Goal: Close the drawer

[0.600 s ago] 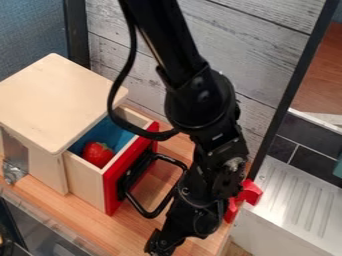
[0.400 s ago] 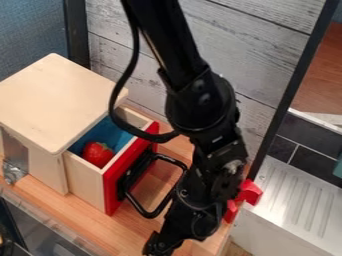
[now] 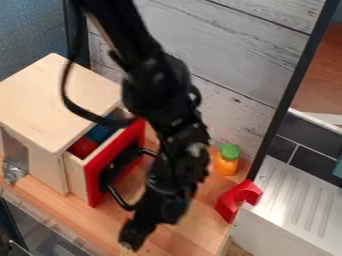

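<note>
The gripper point(image 3: 135, 231) hangs at the lower middle of the camera view, just right of the drawer's front and low beside its black handle point(image 3: 119, 199). The arm's lower part covers some of the handle's right side, so I cannot tell whether they touch. The drawer point(image 3: 79, 181), with a red front point(image 3: 94, 172), stands partly out of the wooden cabinet point(image 3: 56, 100). Inside the drawer lie a red strawberry point(image 3: 83, 147) and something blue point(image 3: 101, 132).
An orange toy carrot with a green top point(image 3: 226, 160) stands right of the arm by the back wall. A red arch block point(image 3: 238, 198) lies at the wooden counter's right edge, beside a metal drainboard point(image 3: 300, 205). A clear crumpled object point(image 3: 12, 171) sits far left.
The arm and gripper have moved left, and the drawer has slid partway into the cabinet. The orange carrot and more of the red block have come into sight behind the arm.
</note>
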You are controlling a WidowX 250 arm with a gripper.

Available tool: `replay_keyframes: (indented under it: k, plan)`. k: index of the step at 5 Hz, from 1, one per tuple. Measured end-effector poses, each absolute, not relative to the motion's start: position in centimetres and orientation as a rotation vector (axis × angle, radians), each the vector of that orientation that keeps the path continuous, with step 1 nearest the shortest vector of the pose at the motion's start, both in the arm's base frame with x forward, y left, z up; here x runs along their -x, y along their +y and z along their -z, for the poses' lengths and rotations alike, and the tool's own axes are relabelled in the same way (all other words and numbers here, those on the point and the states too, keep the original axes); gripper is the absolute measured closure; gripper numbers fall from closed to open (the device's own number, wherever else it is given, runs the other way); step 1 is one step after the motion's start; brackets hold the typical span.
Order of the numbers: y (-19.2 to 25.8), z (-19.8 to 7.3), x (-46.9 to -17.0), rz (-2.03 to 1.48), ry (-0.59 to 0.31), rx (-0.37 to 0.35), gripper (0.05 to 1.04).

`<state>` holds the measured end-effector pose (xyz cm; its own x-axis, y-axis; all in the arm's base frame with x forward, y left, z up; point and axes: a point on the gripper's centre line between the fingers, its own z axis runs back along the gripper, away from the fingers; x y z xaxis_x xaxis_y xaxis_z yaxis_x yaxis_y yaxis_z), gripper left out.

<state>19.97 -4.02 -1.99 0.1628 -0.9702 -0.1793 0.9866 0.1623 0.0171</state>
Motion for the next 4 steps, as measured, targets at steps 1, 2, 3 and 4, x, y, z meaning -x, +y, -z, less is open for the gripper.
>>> replay_keyframes:
  k: [1, 2, 3, 4]
  plan:
    - [-1.7, 1.0, -19.9, 1.335, 0.131, -0.164, 0.085]
    - [-0.2, 0.4, -20.0, 1.292, 0.111, -0.184, 0.085]
    - [0.2, 1.3, -19.5, 1.298, 0.117, -0.196, 0.083]
    - [0.0, 1.3, -19.4, 1.29, 0.111, -0.176, 0.082]
